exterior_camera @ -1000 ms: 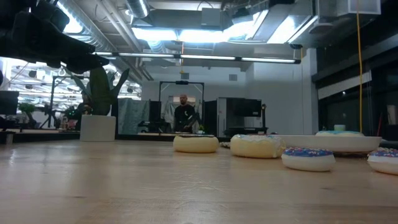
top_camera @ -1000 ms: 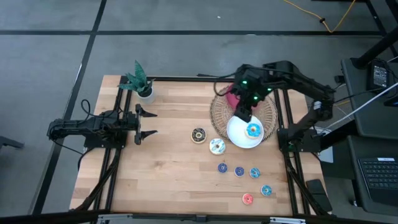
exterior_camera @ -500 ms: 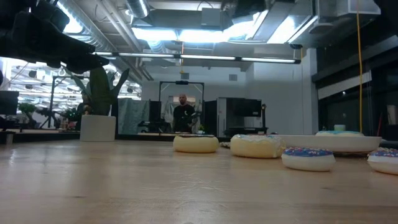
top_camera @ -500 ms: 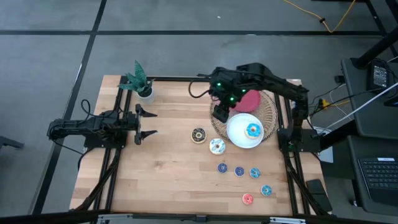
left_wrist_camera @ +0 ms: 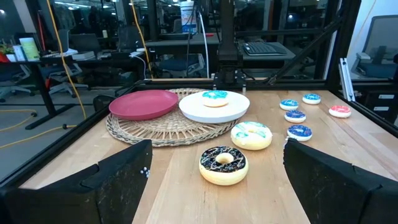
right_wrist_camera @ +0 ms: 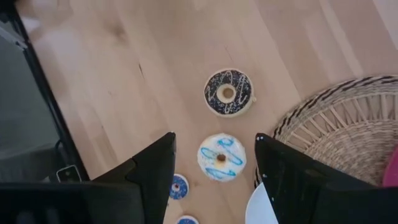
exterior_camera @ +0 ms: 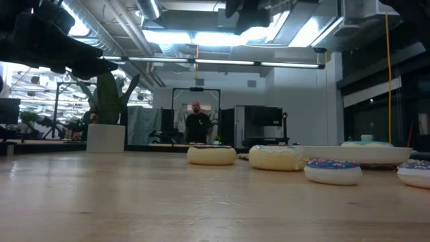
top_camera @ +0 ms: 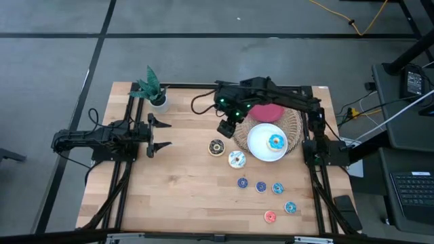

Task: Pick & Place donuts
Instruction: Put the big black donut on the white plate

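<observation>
Right gripper (top_camera: 226,128), fingers spread and empty, hangs above the table just beside the wicker mat (top_camera: 293,125), over the chocolate donut (top_camera: 216,147) and white-iced donut (top_camera: 237,159). The blue-iced donut (top_camera: 275,141) lies on the white plate (top_camera: 258,144) on the mat; five small donuts (top_camera: 261,186) lie near the mat. Left gripper (top_camera: 157,134), fingers spread, waits well apart from the mat.

Chocolate donut (right_wrist_camera: 228,93), white-iced donut (right_wrist_camera: 221,157) below spread fingers (right_wrist_camera: 152,169).
</observation>
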